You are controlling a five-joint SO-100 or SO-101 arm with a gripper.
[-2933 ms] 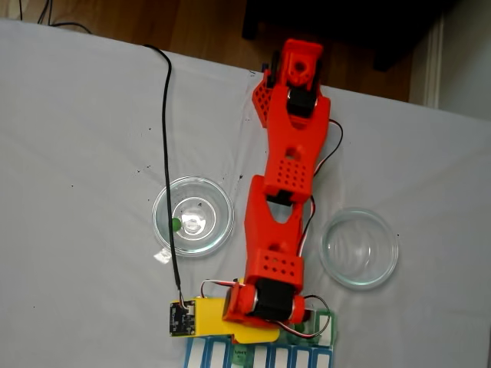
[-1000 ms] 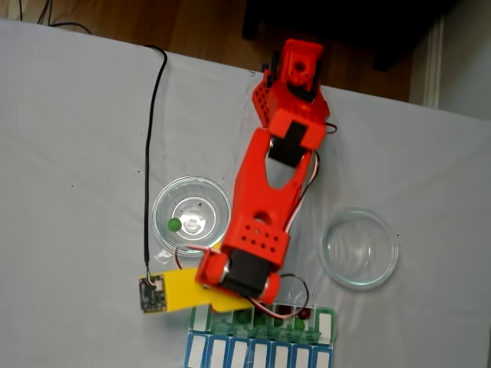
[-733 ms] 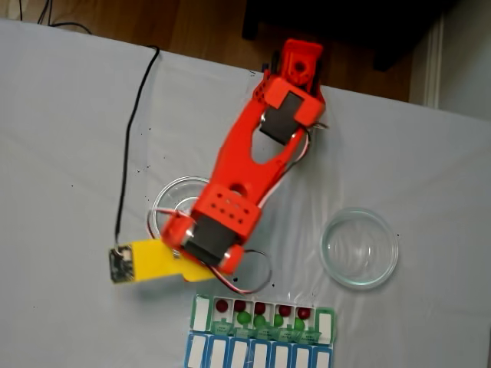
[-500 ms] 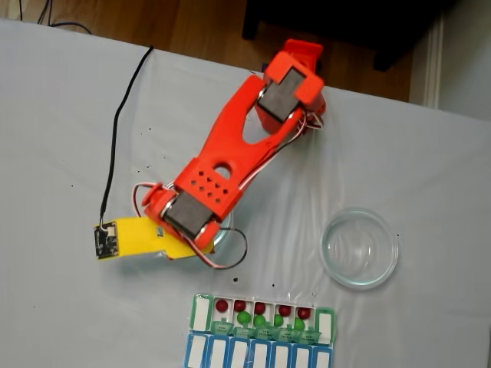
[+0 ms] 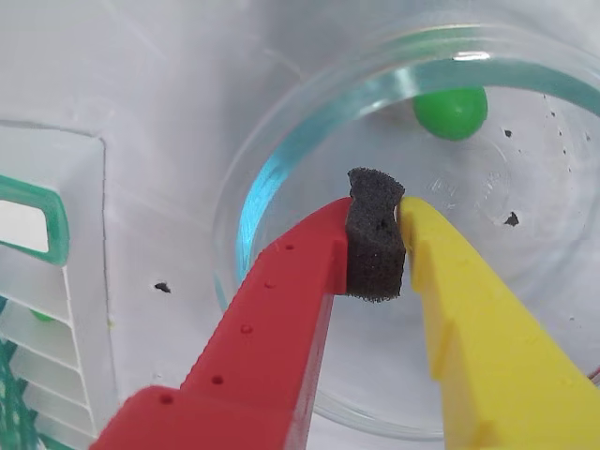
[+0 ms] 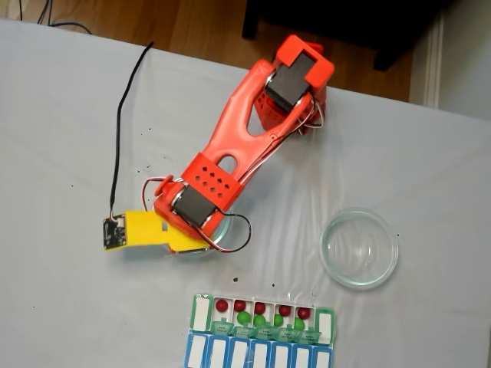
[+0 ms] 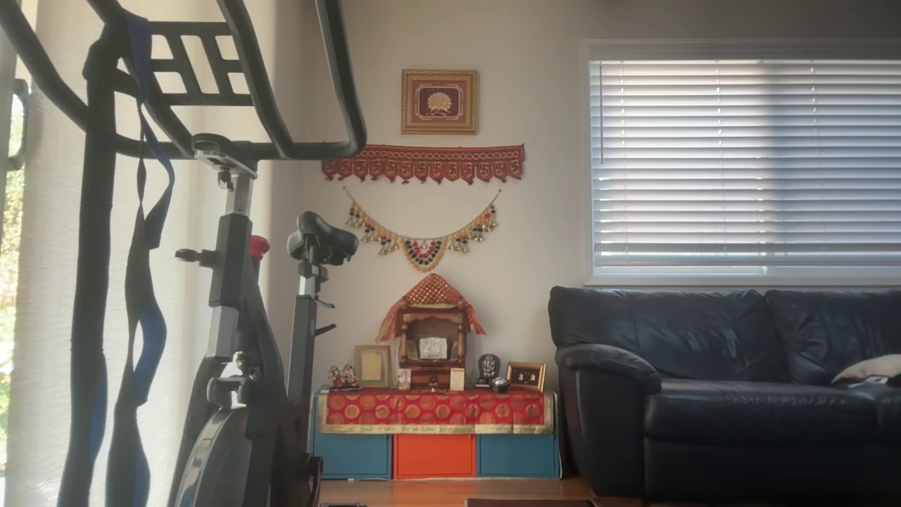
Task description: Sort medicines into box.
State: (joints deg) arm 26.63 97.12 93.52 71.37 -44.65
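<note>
Where white cloth ends — wooden floor, dark furniture.

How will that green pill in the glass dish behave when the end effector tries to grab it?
The green pill looks round and smooth, so it will probably roll along the glass dish if nudged. It sits near the wall, which may stop it. The foam pad should help grip.

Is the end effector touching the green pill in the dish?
Apart. The wrist view shows bare glass between the end effector and the green pill.
</note>
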